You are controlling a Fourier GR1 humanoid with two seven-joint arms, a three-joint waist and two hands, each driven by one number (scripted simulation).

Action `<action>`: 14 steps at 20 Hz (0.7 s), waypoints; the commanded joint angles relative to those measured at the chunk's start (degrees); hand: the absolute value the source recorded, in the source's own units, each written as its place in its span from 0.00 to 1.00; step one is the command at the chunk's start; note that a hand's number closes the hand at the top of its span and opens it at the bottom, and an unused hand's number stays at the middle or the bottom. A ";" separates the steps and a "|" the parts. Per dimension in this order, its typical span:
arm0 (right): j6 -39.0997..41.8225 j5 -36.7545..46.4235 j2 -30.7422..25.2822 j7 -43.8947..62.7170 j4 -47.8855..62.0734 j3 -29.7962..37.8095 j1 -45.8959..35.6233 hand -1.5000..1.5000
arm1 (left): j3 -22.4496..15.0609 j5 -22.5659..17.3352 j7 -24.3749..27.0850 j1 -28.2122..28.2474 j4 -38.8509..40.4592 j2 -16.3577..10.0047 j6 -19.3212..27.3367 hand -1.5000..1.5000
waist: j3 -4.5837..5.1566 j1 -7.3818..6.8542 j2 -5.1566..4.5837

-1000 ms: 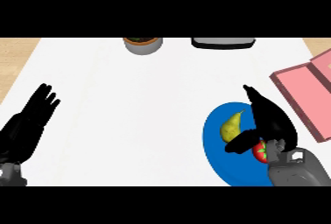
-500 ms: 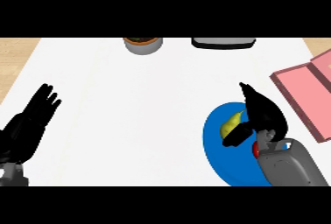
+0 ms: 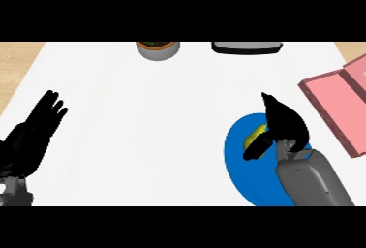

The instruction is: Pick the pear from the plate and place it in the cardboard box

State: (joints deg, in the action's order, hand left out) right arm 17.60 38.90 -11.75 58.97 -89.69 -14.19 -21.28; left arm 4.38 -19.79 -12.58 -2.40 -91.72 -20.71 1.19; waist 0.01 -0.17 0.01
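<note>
1. White counter top fills almost the whole head view, with a pale wood-toned surface showing past its far left and far right corners.
2. At the far edge stands a grey round pot with something brown and green in its mouth. To its right along the same edge lies a light grey, flat, rounded object with a dark rim; what it is cannot be told.
3. A pink cardboard box lies at the right edge, set at a slant and partly cut off by the frame. Its open inside faces up.
4. A blue plate sits near the lower right, just left of the box and apart from it.
5. The yellow-green pear lies on the far part of the plate, only partly visible under the hand.
6. The right hand is over the pear. Its fingers stretch straight out towards the far edge and its thumb is spread across the pear's near side, so the pear shows in the gap between them. The fingers are not curled round the fruit.
7. The grey right forearm comes up from the lower edge and covers the plate's right side.
8. The left hand rests by the left edge, well apart from everything else, with its fingers straight and pointing up and to the right.
</note>
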 commanded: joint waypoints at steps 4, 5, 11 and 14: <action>1.68 3.45 3.84 3.92 7.39 0.68 -3.62 0.00 | 2.73 -1.68 -2.92 -1.54 -0.25 -0.55 -2.17 0.50 | -0.01 -0.18 -0.05; 4.02 2.00 1.96 4.00 4.32 3.12 -2.85 0.00 | -0.78 2.72 0.25 0.05 0.38 3.25 0.24 0.50 | 0.00 0.06 0.00; 1.20 5.27 3.52 -0.49 5.66 1.47 3.52 0.00 | 2.53 1.73 -0.90 1.06 -1.72 1.49 -2.51 0.50 | -0.01 0.10 0.01; 5.21 4.04 3.10 0.33 4.33 3.59 2.12 0.00 | 1.13 3.67 0.33 0.57 -1.00 4.14 -1.81 0.50 | -0.01 0.13 0.01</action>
State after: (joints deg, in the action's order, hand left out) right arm 20.03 42.69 -8.90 56.58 -85.24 -11.79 -19.46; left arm 5.91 -17.56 -13.06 -1.21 -93.14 -18.32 -0.48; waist 0.01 -0.10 0.03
